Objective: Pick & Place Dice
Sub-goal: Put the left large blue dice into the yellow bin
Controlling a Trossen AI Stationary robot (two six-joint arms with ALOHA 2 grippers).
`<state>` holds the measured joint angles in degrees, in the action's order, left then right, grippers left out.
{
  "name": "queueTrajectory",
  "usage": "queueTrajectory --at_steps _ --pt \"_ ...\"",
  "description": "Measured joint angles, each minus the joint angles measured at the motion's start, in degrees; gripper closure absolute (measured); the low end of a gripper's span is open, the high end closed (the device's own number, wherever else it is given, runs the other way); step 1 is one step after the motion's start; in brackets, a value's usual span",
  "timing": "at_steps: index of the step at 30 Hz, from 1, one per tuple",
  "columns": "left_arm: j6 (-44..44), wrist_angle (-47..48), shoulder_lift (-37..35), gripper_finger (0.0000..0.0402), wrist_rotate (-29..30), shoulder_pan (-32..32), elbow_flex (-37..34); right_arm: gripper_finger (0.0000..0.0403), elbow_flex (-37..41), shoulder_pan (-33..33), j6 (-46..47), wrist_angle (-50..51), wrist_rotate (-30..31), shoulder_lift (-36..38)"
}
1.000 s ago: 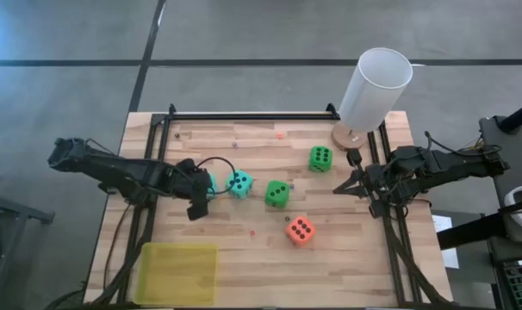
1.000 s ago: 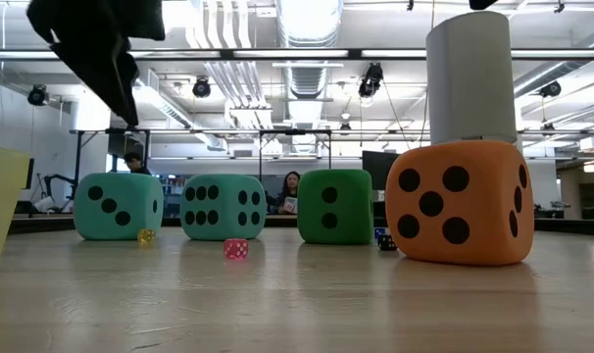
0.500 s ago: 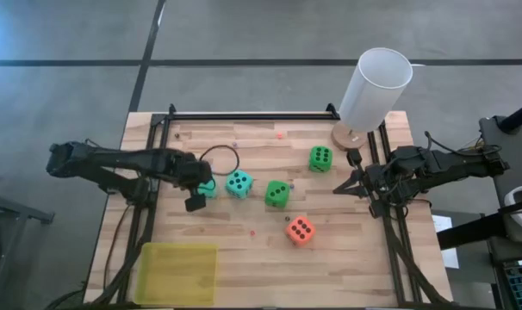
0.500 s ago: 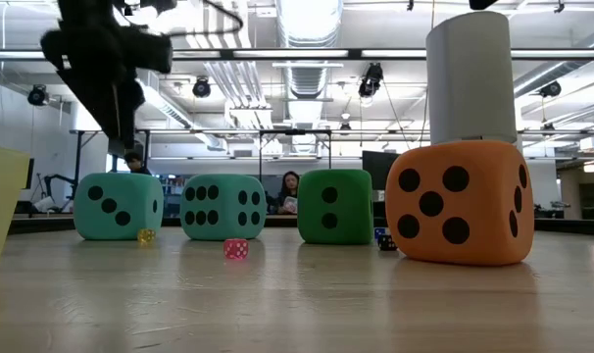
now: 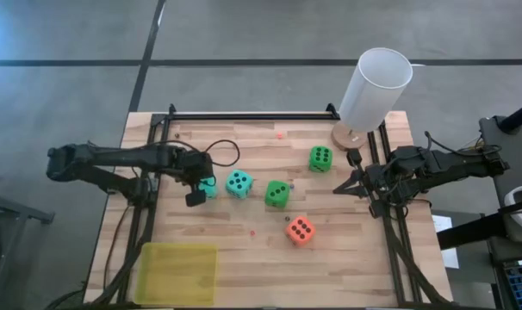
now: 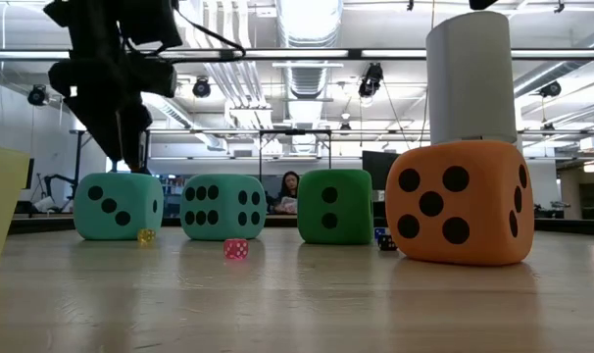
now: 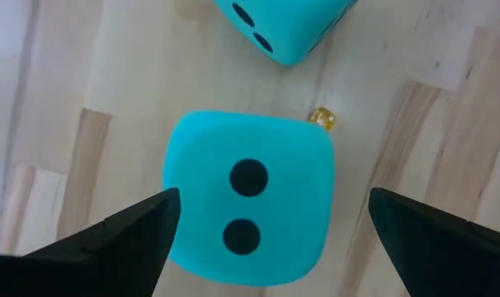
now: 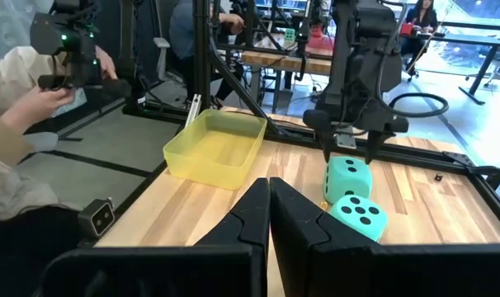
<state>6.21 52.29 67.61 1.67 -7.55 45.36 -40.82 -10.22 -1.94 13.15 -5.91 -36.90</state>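
Dice pickup: left claw lined up over first teal die

Left gripper point(image 5: 197, 185) hovers straight above the leftmost teal die point(image 5: 208, 186), claw spread wide, one finger on each side of the cube and neither touching it yet; wrist view shows the two-pip face point(image 7: 248, 200) centred between the fingers. Step in hand, as I read it: approach for the grasp, nothing held. Next move calls for a straight drop so the fingers straddle the cube, then a squeeze on opposite faces; soft cube, so it should give a little.

Watch the second teal die point(image 5: 239, 182) just beside it, and a tiny yellow die point(image 7: 321, 119) near the target's edge.

Other dice all on the table: green die point(image 5: 277, 193) mid-table, another green die point(image 5: 320, 158) nearer the white cylinder point(image 5: 375, 88), orange die point(image 5: 300, 229) closer to the front. Yellow tray point(image 5: 178, 273) at the front left, likely the drop spot.

Right gripper point(image 5: 343, 187) waits at the right edge, claw pinched shut, holding nothing.
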Motion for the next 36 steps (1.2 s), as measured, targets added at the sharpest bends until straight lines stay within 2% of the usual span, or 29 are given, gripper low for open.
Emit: queueTrajectory --at_steps 22,36 --pt "-1.8 -1.3 0.0 0.0002 1.9 -1.7 -1.6 0.0394 0.0 0.0 0.0 0.0 0.0 0.0" --pt "-1.1 -5.3 0.0 0.0002 1.7 -2.3 -4.3 0.0394 0.0 0.0 0.0 0.0 0.0 0.0"
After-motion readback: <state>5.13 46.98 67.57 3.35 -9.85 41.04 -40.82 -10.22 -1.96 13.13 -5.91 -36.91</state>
